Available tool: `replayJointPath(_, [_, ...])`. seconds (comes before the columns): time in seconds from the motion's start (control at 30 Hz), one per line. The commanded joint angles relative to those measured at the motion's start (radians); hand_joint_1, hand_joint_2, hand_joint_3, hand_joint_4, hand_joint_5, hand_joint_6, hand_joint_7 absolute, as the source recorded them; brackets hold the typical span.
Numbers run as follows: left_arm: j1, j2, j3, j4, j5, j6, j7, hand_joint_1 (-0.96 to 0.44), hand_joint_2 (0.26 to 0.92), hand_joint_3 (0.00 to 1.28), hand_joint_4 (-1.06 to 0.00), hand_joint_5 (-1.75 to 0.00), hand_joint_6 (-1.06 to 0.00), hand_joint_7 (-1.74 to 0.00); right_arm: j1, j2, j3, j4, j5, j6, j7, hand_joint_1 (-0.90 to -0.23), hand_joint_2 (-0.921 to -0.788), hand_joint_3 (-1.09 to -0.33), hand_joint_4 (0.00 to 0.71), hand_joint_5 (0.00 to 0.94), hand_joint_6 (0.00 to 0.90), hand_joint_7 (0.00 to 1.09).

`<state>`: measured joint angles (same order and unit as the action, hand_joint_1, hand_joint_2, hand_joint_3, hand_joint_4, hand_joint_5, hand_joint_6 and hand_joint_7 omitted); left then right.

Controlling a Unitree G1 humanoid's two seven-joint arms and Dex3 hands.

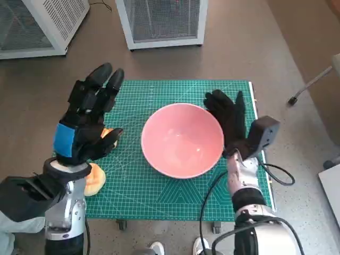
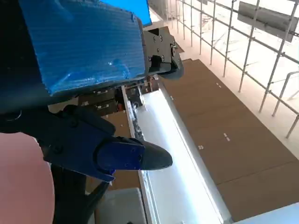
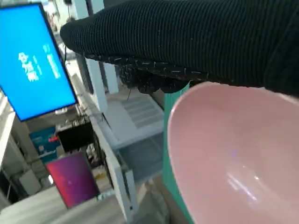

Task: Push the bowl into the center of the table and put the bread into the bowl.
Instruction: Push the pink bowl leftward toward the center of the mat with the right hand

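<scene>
The black left hand (image 1: 87,125) with blue tape over its back hovers with fingers spread, holding nothing, above the golden, rounded bread (image 1: 94,178) lying near the left edge of the green gridded cutting mat (image 1: 159,196). The right hand (image 1: 229,119) in a black knitted glove lies flat, fingers extended, against the right rim of the smooth, glossy pink bowl (image 1: 182,139) sitting mid-mat.

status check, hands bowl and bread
Left hand open above bread. Right hand open against pink bowl, bowl near centre, empty. Nothing in the way.
</scene>
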<state>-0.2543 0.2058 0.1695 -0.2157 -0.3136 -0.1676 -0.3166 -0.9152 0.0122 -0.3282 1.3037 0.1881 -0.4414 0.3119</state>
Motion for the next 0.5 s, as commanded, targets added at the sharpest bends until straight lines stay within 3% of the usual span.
replayJointPath(0.03, [0.013,0.007,0.001,-0.020,0.006,0.002,0.004,-0.56,0.921,0.25,-0.24,0.00,-0.09,-0.51,-0.015,0.025,0.004,0.020,-0.013,0.034,-0.014,-0.569,-0.921,-0.516,0.333,0.003,0.523,0.04])
replayJointPath(0.5, [0.038,0.012,0.008,-0.048,0.005,0.002,0.006,-0.55,0.921,0.26,-0.24,0.00,-0.06,-0.52,-0.049,0.061,0.024,0.027,-0.038,0.080,-0.035,-0.572,-0.921,-0.516,0.328,0.000,0.519,0.04])
